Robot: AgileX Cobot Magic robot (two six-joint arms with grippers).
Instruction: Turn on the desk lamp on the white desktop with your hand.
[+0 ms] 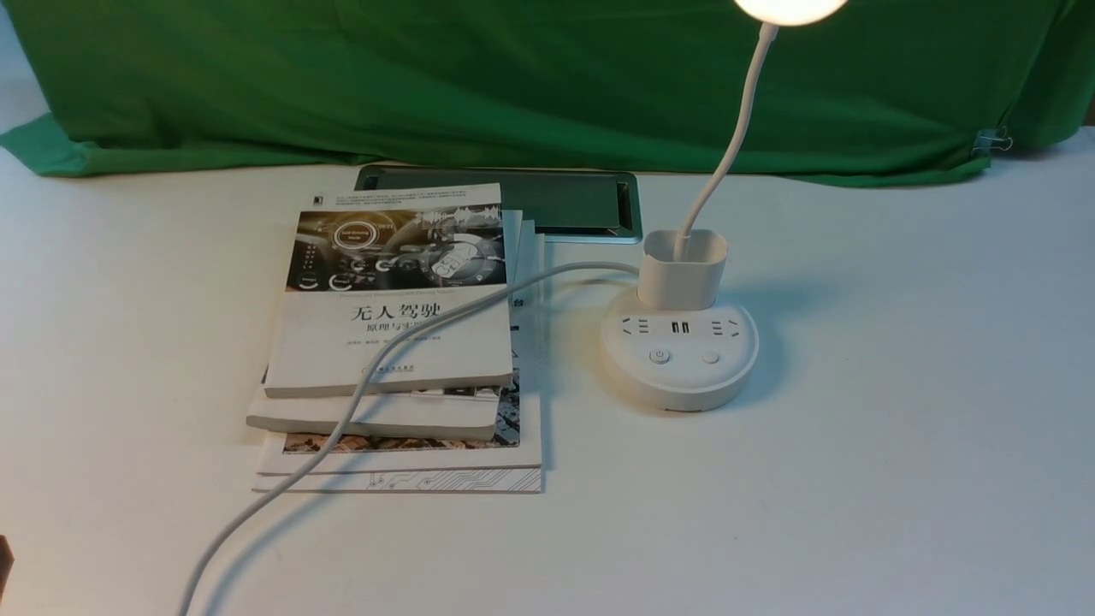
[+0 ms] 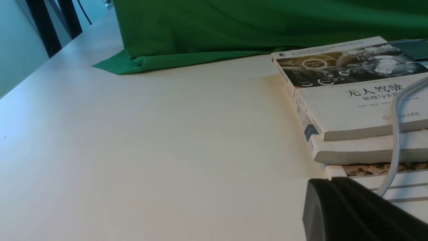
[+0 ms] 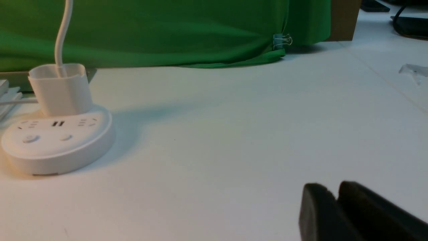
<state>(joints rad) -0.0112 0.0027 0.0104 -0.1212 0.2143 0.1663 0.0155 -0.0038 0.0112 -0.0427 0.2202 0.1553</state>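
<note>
I see the white round-based desk lamp (image 1: 680, 359) glowing; its light plastic base needs a gentle button press. Right black gripper (image 3: 336, 201) fingers partly open, holding nothing; left gripper (image 2: 334, 194) state unclear.

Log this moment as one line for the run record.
lamp: head lit | left pincer: shut, beside books | right pincer: part open, clear of lamp | cord: over books

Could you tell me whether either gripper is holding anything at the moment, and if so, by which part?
Nothing is held. The left gripper is shut and the right gripper partly open, with nothing between their fingers, away from the lit desk lamp.
</note>
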